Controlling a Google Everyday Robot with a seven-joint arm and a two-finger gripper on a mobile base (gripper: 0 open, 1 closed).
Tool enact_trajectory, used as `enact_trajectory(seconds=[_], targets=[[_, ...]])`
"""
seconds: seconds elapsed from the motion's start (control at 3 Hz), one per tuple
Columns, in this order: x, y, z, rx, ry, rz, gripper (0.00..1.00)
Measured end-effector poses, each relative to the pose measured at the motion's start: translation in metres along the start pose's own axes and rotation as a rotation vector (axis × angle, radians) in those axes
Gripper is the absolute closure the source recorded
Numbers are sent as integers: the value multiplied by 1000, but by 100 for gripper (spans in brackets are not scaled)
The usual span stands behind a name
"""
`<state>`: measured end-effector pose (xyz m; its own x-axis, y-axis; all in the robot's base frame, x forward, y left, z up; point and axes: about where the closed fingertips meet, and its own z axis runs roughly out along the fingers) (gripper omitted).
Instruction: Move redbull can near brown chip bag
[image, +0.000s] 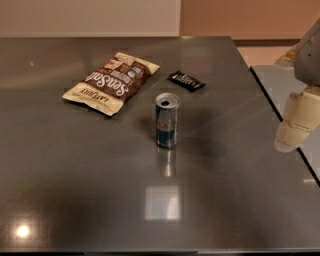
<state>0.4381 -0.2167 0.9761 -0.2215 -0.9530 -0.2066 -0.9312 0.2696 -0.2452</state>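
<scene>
The redbull can (166, 121) stands upright near the middle of the dark grey table (75, 200), silver and blue with its pull-tab top showing. The brown chip bag (112, 82) lies flat at the back left, a short gap from the can. My gripper (293, 127) hangs at the right edge of the view, over the table's right side, well to the right of the can and holding nothing.
A small black wrapper (186, 80) lies behind and to the right of the can. The table's right edge (280, 112) runs diagonally under the gripper, with a second surface (280, 80) beyond it. A wall stands behind the table.
</scene>
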Motion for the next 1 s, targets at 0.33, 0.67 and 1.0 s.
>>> enact_trajectory(seconds=[0.33, 0.67, 1.0], targets=[[-2, -2, 0, 8, -6, 0, 0], [-9, -6, 4, 12, -32, 6, 0], [-20, -9, 11, 9, -93, 7, 0]])
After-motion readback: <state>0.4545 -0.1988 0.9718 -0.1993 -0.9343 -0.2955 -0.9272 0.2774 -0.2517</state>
